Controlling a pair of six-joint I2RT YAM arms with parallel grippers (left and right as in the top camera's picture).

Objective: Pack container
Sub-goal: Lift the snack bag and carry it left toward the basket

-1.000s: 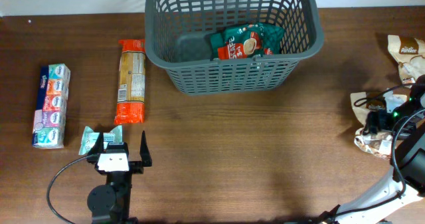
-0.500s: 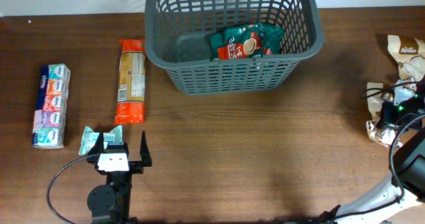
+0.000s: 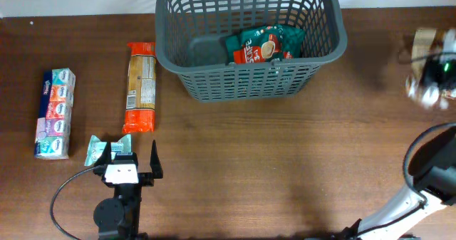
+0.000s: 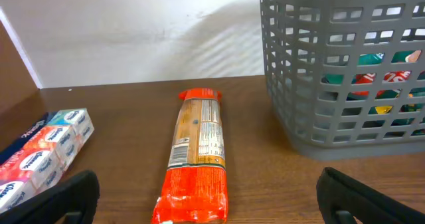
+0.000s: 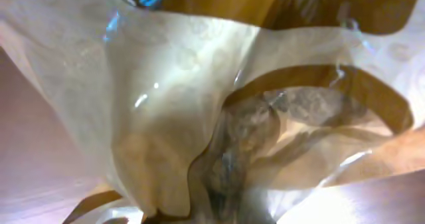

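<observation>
Gripping a cream packet (image 5: 186,104), the right hand (image 3: 432,75) stands closed.

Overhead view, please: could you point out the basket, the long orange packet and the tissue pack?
basket (image 3: 242,83): overhead view, front lattice wall.
long orange packet (image 3: 140,87): overhead view, middle of wrapper.
tissue pack (image 3: 55,113): overhead view, middle of top face.

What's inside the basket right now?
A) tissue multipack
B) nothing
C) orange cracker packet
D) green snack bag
D: a green snack bag lies inside the basket; the orange packet and the tissues are on the table to its left.
</observation>
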